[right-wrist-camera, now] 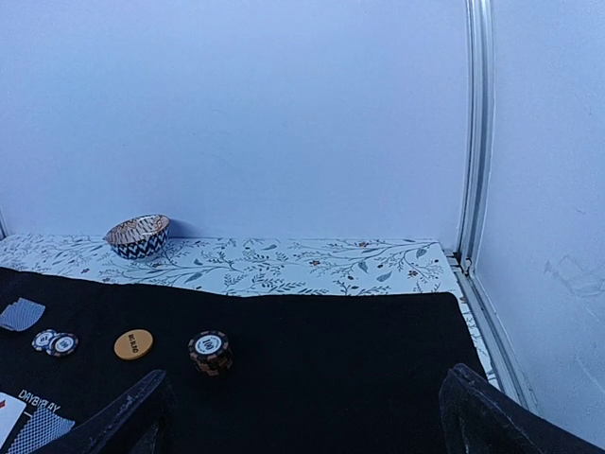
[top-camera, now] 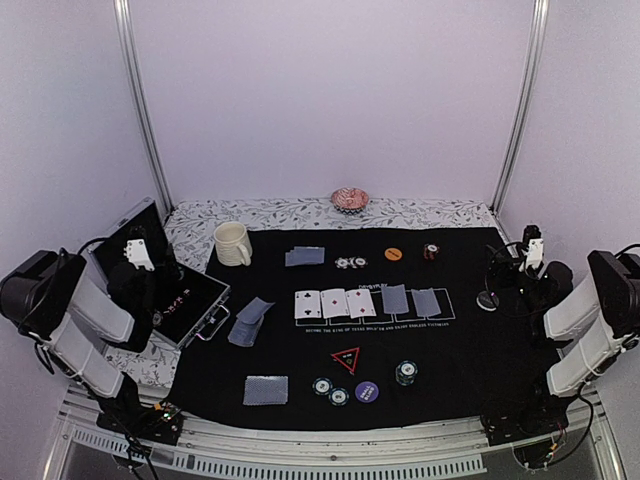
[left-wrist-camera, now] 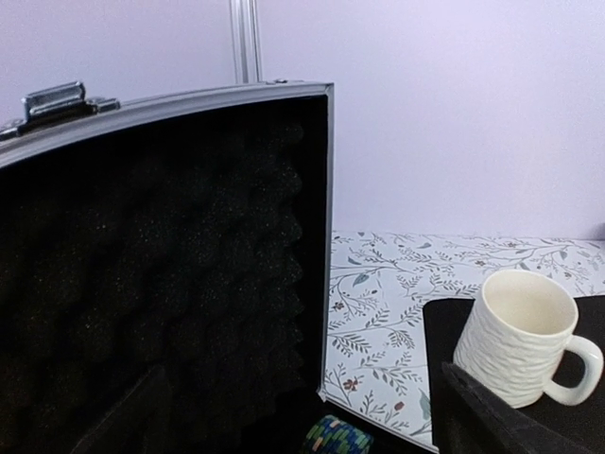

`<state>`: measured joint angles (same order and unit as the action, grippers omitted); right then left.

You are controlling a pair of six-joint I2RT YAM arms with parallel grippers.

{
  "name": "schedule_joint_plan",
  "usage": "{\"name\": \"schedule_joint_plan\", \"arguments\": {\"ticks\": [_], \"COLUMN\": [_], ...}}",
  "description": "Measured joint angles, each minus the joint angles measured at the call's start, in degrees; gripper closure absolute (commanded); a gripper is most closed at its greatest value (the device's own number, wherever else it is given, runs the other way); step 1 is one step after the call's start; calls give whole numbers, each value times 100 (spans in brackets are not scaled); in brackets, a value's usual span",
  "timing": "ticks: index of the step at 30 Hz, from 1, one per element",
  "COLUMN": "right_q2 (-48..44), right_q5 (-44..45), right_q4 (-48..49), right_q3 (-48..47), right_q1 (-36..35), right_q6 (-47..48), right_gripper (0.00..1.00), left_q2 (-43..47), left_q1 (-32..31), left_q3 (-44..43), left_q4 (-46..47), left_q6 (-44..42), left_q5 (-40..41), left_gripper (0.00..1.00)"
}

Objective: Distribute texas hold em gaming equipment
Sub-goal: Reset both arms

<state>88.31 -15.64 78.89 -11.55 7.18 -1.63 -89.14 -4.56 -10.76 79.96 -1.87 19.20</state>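
The texas hold em gaming equipment lies on a black mat [top-camera: 470, 340]. Three face-up cards [top-camera: 335, 304] sit at its centre with two face-down cards [top-camera: 411, 300] beside them. Other blue-backed cards [top-camera: 305, 256] [top-camera: 265, 390] lie at the back and front. An orange button [right-wrist-camera: 133, 343] and a brown chip stack [right-wrist-camera: 210, 352] sit at the back. The red-outlined triangle [top-camera: 346, 359], purple button [top-camera: 367, 391] and chips [top-camera: 405, 373] lie near the front. My left gripper [left-wrist-camera: 312, 426] hangs open over the case, a green-blue chip stack [left-wrist-camera: 338, 437] just below it. My right gripper [right-wrist-camera: 312, 426] is open and holds nothing, over the mat's right end.
An open aluminium case [top-camera: 165, 295] with a foam-lined lid [left-wrist-camera: 170, 274] stands at the left. The cream mug [left-wrist-camera: 525, 336] sits on the mat's back left corner. A ruffled dish [top-camera: 350, 199] rests by the back wall. Metal frame posts [right-wrist-camera: 475, 132] rise at the corners.
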Motion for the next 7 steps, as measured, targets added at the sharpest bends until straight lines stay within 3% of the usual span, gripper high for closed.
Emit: {"name": "schedule_joint_plan", "arguments": {"ticks": [7], "right_q2": [0], "right_q5": [2], "right_q4": [-90], "right_q3": [-9], "right_q1": [-4], "right_q6": [17], "right_gripper": [1], "left_q2": [-2], "left_q1": [13], "left_q3": [-157], "left_q4": [-170], "left_q6": [11], "left_q5": [-96], "left_gripper": [2]}}
